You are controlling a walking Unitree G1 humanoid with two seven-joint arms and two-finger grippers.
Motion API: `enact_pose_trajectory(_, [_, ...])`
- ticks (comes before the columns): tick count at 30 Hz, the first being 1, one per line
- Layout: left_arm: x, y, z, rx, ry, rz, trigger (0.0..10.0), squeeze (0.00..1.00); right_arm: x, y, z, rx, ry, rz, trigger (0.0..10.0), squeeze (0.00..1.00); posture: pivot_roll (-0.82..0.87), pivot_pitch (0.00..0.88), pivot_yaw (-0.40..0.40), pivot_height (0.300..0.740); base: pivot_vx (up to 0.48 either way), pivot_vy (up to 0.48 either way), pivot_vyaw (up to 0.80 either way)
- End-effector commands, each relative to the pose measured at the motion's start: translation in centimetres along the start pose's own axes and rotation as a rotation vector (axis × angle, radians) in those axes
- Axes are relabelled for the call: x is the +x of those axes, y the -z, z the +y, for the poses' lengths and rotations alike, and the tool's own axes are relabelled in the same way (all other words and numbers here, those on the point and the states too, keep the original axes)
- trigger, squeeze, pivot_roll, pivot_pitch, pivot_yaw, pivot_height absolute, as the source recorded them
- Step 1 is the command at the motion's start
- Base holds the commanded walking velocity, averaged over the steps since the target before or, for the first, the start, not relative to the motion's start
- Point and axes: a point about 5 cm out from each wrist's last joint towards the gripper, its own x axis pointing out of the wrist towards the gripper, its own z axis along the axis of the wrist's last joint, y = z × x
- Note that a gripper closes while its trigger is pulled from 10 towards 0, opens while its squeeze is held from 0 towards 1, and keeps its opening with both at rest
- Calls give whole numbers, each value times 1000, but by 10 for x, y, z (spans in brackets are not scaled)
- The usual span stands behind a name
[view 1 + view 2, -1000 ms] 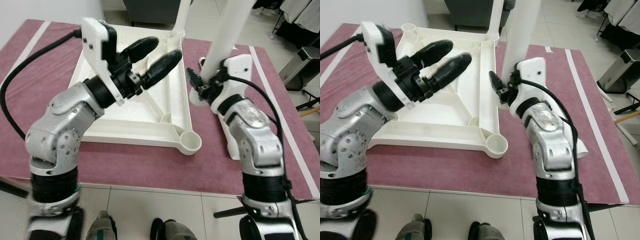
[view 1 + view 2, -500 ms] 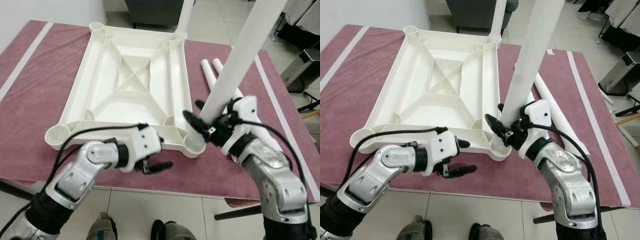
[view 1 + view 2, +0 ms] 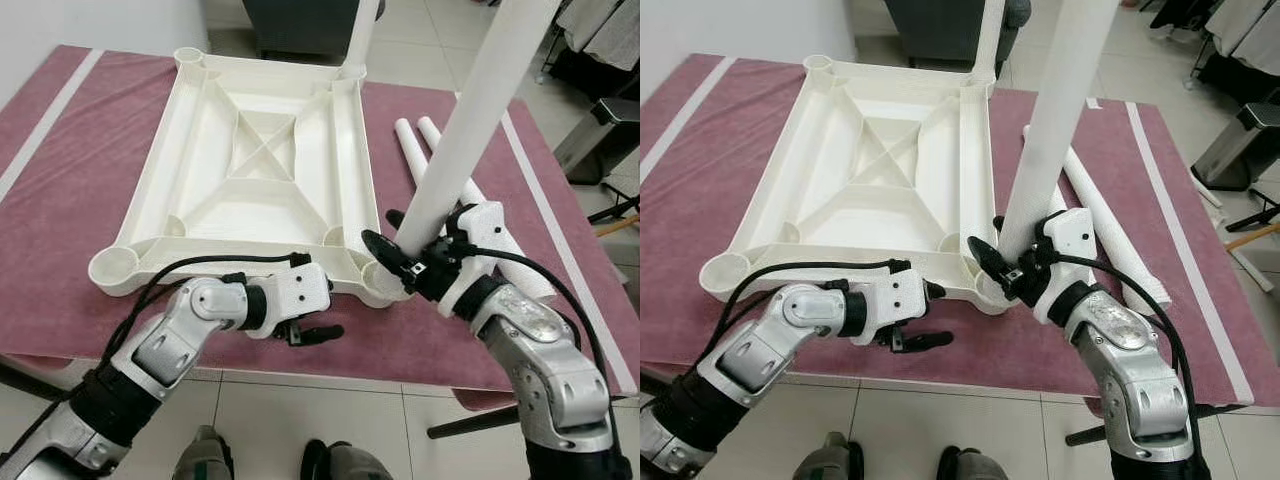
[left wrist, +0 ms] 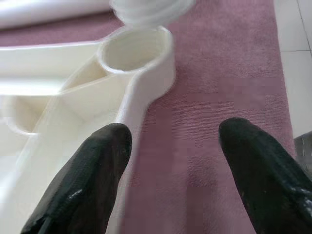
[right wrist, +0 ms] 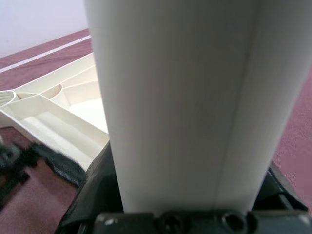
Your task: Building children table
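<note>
— On the maroon mat [image 3: 60,190], what lies there, from the left?

— One white tabletop [image 3: 262,165], upside down, ribs up. I count four round corner sockets. The near-left one [image 3: 113,268] stands empty. The far-right one holds an upright leg [image 3: 362,30] whose top is cut off by the frame.

— And the left gripper [image 3: 312,318]?

— It is low at the tabletop's near edge, its fingers [image 4: 83,187] spread apart and holding nothing. One fingertip is against the rim, the other over bare mat.

— The near-right socket [image 4: 134,48]?

— Mostly hidden in the head views behind the right gripper [image 3: 392,232]. The left wrist view shows its open mouth, with a leg's end just above, blurred.

— That leg?

— A tall white leg [image 3: 470,120], tilted, its top out of frame, clamped between the right gripper's fingers just above that corner.

— Further right?

— Two more legs [image 3: 452,175] lie side by side on the mat, the left one's near end hidden by the right arm. Four legs altogether.
</note>
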Motion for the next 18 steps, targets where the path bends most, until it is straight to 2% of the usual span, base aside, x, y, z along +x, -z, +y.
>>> enact_pose_trajectory(1, [-4, -9, 6, 36, -18, -35, 10000, 0, -2, -2, 1, -2, -10, -8, 10000, 0, 38, 139, -50, 740, 0, 0, 0])
enact_pose_trajectory(2, [-10, -14, 6, 45, 11, -56, 10000, 0, -2, -2, 1, -1, -10, -9, 10000, 0, 40, 141, -49, 740, 0, 0, 0])
enact_pose_trajectory(3, [-10, -14, 6, 45, 11, -56, 10000, 0, -2, -2, 1, -1, -10, -9, 10000, 0, 40, 141, -49, 740, 0, 0, 0])
enact_pose_trajectory(4, [-18, -21, 6, 55, 54, -89, 10000, 0, -2, -2, 1, 1, -11, -9, 10000, 0, 44, 144, -49, 740, 0, 0, 0])
enact_pose_trajectory(8, [-24, -31, 8, 62, 91, -135, 10000, 0, -2, 1, 0, 0, -4, -4, 10000, 0, 46, 146, -47, 740, 0, 0, 0])
enact_pose_trajectory(10, [-21, -30, 11, 62, 80, -127, 10000, 0, -1, 3, -1, -1, 3, -3, 10000, 0, 44, 146, -46, 740, 0, 0, 0])
enact_pose_trajectory(11, [-10, -24, 15, 35, 57, -118, 10000, 0, 2, 4, -2, -1, 18, -8, 10000, 0, 41, 147, -42, 740, 0, 0, 0])
enact_pose_trajectory(12, [-6, -23, 17, 16, 50, -126, 10000, 0, 3, 4, -2, -2, 23, -10, 10000, 0, 41, 147, -42, 740, 0, 0, 0])
enact_pose_trajectory(16, [-3, -23, 18, 3, 42, -134, 10000, 0, 4, 5, -2, -4, 26, -11, 10000, 0, 38, 148, -39, 740, 0, 0, 0])
enact_pose_trajectory(18, [4, -24, 23, -36, 17, -160, 10000, 0, 6, 9, -2, -15, 30, -6, 10000, 0, 35, 149, -38, 740, 0, 0, 0])
